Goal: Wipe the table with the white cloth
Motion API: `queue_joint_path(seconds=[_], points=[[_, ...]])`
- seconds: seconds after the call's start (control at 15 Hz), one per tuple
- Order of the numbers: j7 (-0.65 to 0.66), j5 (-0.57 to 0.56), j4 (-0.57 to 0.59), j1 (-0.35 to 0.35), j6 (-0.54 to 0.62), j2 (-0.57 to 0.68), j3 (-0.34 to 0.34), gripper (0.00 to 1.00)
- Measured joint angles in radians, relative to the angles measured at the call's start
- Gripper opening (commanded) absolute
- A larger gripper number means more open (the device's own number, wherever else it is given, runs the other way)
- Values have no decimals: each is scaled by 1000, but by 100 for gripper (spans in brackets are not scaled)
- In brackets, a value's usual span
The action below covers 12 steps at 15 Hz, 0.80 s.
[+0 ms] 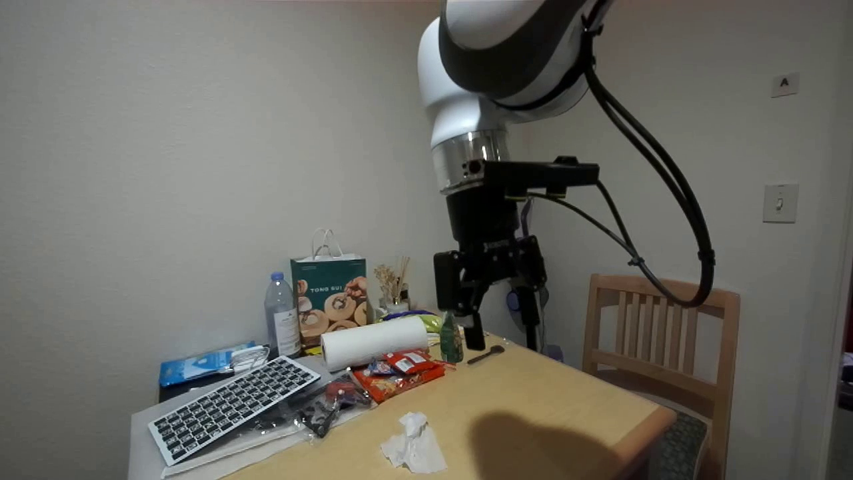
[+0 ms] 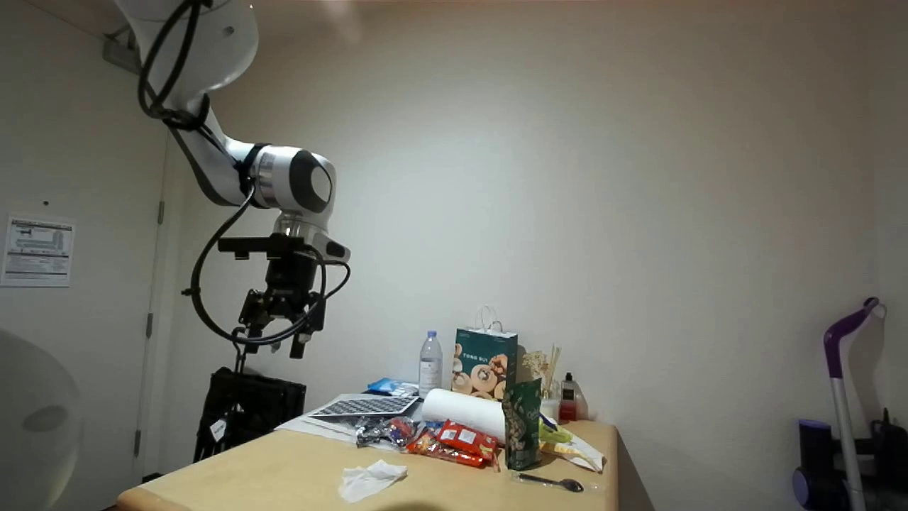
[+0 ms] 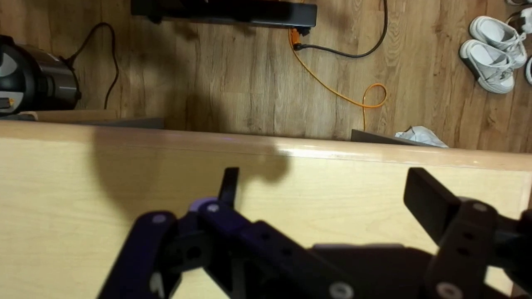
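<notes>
Widely spread, empty gripper (image 3: pixel 324 182) above the table (image 3: pixel 332 203)

The gripper is released: in the wrist view its fingers (image 3: pixel 428 201) stand far apart at about 7 and 4 o'clock, holding nothing, with the table showing through the gap between them. In both exterior views they point to about 6 o'clock, the tips in the air.

In an exterior view the white cloth (image 1: pixel 414 445) lies crumpled on the table, at 7 o'clock from the gripper and well apart from it. Counting from the cloth in that view, the snacks (image 1: pixel 403 383) are at about 12 o'clock, with the roll (image 1: pixel 373 341) on its side just behind them at 11, and the keyboard (image 1: pixel 233 407) lies tilted between 9 and 10. The pouch (image 1: pixel 451 340) stands upright between 12 and 1, the spoon (image 1: pixel 486 355) lies at 1, and a shadow (image 1: pixel 533 445) falls at 3.

In the wrist view the floor (image 3: pixel 270 95) shows beyond the table at 12 o'clock, with shoes (image 3: pixel 490 66) on it at 2.
</notes>
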Motion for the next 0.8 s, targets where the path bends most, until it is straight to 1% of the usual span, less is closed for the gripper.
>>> queue_joint_path(seconds=[0.27, 0.4, 0.53, 0.8], points=[[-100, -5, -12, -1, 9, 96, -46, 100], [-152, -28, -9, -3, -4, 144, -77, 100], [-158, -30, -7, -3, -2, 165, -90, 100], [-157, -30, -1, 5, -2, 160, -85, 100]])
